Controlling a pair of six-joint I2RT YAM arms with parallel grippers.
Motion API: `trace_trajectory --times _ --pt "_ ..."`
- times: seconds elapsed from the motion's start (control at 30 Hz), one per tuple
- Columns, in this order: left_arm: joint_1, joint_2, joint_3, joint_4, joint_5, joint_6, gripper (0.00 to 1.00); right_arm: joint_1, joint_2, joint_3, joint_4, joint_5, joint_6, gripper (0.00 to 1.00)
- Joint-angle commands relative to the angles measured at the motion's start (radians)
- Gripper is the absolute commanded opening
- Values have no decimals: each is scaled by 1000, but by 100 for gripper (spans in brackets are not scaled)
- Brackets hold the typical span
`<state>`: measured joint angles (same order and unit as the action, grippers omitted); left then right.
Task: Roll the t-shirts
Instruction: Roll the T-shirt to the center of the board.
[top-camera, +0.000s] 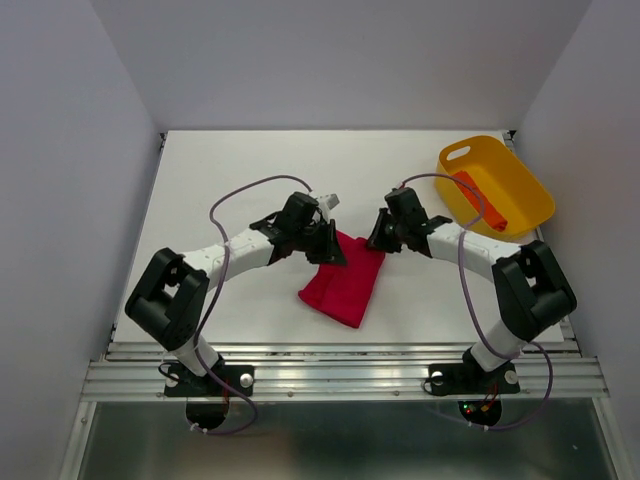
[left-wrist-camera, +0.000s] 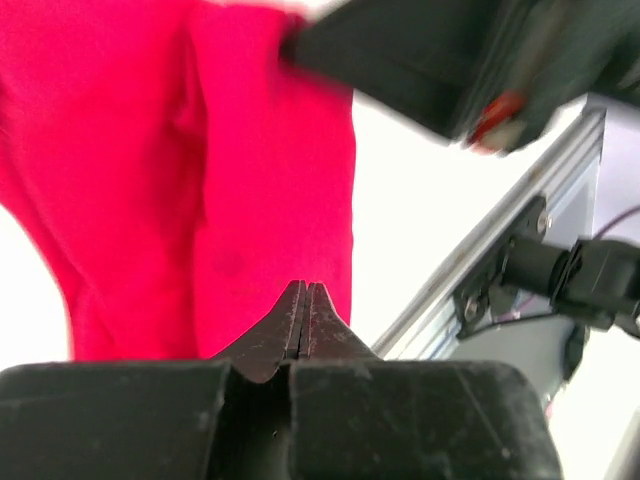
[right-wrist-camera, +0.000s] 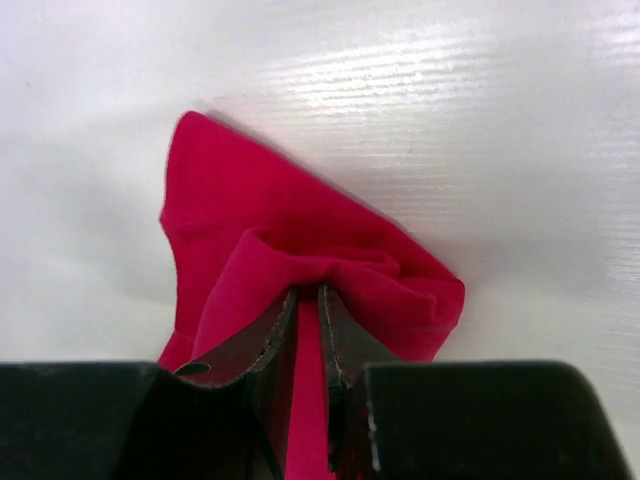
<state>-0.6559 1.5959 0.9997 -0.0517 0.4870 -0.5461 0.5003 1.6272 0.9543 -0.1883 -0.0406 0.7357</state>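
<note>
**Item 1: crimson t-shirt (top-camera: 345, 282).** It lies folded into a narrow strip on the table (top-camera: 230, 170), near the middle and between the two arms. The long axis runs from the far end, where the right gripper is, toward the near edge, with the near end swung a little to the left. The far short end is bunched and lifted. The near end lies flat, with nothing holding it.

**Item 2: right gripper (right-wrist-camera: 308, 300).** It sits at the far right corner of the strip. The jaws are clamped on a gathered fold of the crimson cloth, and a ribbon of red shows between the fingers.

**Item 3: left gripper (left-wrist-camera: 303, 300).** It is in the air over the cloth, to the left of the right one. The jaws are pressed together, tip to tip, and the cloth lies directly beyond them. Whether a thin edge is caught between the tips cannot be told.

**Item 4: orange-red t-shirt (top-camera: 480, 200).** It is a narrow roll lying inside the yellow tub (top-camera: 530, 205) at the far right of the table, well apart from both grippers.

**Note on handling.** Only the right gripper is at the far short end, so the roll would most likely run along the long axis toward the arm bases. Only the right corner is visibly gripped, so the roll may turn out skewed.
</note>
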Motion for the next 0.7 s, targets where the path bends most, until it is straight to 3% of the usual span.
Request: trace_trajectory --times 0.0,0.23,0.43,0.67 --pt "-33 -39 -81 53 31 -52 0 20 -76 67 -30 36 -39 20" --pt "-36 10 -220 171 16 -78 0 40 -41 78 -13 16 -39 20" --pt "-36 79 -213 190 -13 -61 0 40 60 72 12 36 -33 21" --pt "-11 58 -197 132 -60 -18 0 40 138 52 15 116 -50 20"
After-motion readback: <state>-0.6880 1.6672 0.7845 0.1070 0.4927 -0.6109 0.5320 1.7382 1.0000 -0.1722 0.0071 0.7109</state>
